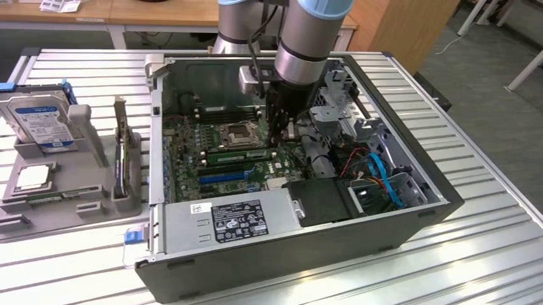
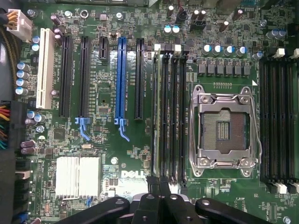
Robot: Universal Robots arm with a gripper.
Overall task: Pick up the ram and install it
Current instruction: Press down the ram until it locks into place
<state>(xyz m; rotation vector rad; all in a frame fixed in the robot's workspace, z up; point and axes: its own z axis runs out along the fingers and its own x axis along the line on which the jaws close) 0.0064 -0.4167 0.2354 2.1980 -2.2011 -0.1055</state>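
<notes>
Hovering inside the open black computer case, black two-finger gripper has jaws pressed together, holding nothing. Long thin green ram stick sits in the memory slot at the empty silver CPU socket's 9 o'clock, likely seated already.

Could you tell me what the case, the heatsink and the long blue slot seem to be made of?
Case: likely sheet steel, matte dark grey paint, thin folded edges.
Heatsink: probably aluminium, bare pale silver, parallel fins.
Blue slot: moulded plastic, uniform glossy colour, matching clip at its end.
</notes>
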